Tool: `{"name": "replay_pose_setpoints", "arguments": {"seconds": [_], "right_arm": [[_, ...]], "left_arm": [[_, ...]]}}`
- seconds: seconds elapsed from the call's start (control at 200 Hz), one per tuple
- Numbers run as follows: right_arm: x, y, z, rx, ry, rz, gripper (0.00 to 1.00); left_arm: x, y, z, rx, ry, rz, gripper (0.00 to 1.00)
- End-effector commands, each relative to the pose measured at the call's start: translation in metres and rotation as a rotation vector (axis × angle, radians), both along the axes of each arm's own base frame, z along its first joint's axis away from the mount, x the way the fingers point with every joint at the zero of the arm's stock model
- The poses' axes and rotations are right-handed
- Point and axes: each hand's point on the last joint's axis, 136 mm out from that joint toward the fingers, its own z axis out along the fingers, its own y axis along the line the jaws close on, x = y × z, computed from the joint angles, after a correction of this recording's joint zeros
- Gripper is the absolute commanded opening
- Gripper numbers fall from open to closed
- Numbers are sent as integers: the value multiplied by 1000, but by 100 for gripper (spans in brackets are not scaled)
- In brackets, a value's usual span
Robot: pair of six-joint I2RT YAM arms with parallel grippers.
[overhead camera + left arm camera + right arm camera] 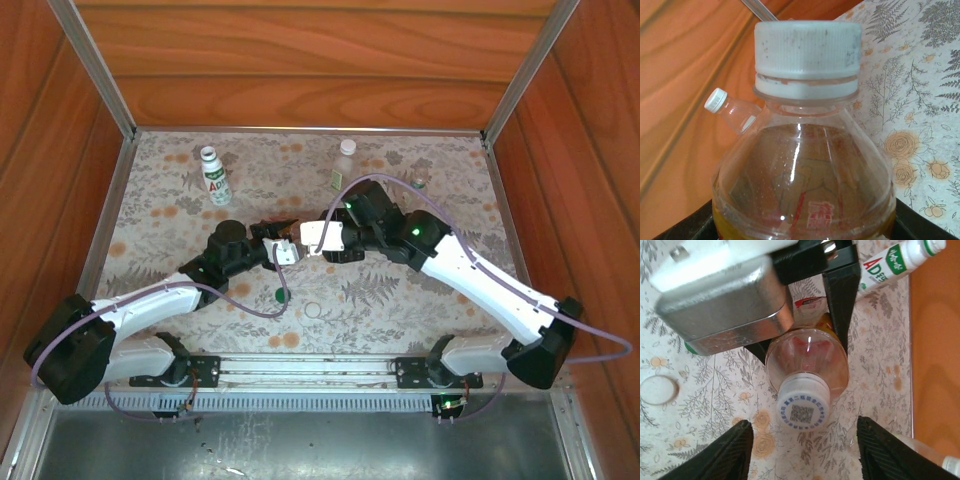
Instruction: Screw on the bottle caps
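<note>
The amber bottle with a red label is held off the table, my left gripper shut on its body. Its black fingers show on either side of the bottle in the right wrist view. A white ribbed cap sits on the bottle's neck, and its top carries a printed code. My right gripper faces the cap, open, its fingers apart from it on both sides. A dark green cap and a clear cap lie on the table.
A white bottle with a green-red label stands at the back left. A clear bottle with a white cap is at the back centre, and a short clear one to its right. Wooden walls enclose the flowered table.
</note>
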Motion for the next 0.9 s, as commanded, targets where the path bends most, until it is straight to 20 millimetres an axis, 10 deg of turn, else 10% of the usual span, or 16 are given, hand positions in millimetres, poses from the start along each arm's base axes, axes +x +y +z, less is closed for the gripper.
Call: {"name": "replay_pose_setpoints", "arguments": {"seconds": [0.0,0.41,0.699,0.894], "right_arm": [[1,11,-4,-35,-52,95,55],[2,24,-5,131,75,-49,10],[13,45,41,730,818,-647,0],[9,58,37,937,1263,-848,0]], "left_arm": [[-6,-1,-2,7,3,-26,56],[-5,0,-7,18,6,-18,56],[-5,-2,-5,7,19,-21,56],[-2,-2,-8,15,23,-14,56]]}}
